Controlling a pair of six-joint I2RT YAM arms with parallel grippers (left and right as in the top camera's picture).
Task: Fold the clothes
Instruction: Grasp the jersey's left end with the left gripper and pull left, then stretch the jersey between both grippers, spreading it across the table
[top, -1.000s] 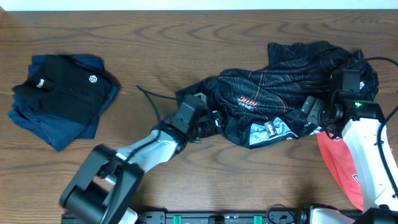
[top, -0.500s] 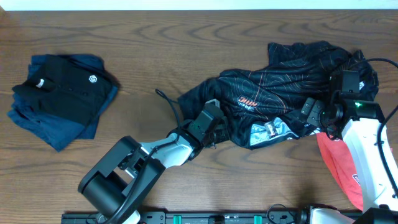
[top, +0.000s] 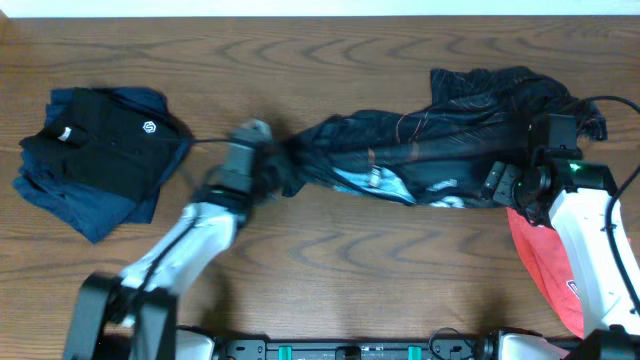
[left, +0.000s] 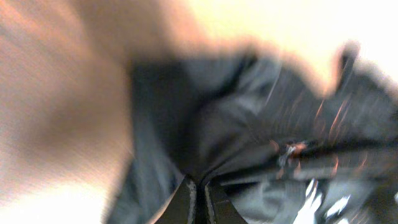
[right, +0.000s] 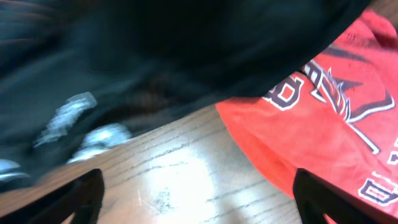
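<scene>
Nearest, by the table's (top: 330, 270) right edge, lay the red shirt (top: 542, 265); only the right wrist view showed its white print. That view also showed the right gripper (right: 198, 190) released, its fingers wide apart over bare wood, just beside the jersey (right: 155, 56). The left wrist view showed the left gripper (left: 199, 190) clenched on the jersey's black cloth. Overhead alone showed the jersey as a long band mid-table between both grippers, and the polo (top: 110, 140) far left.
</scene>
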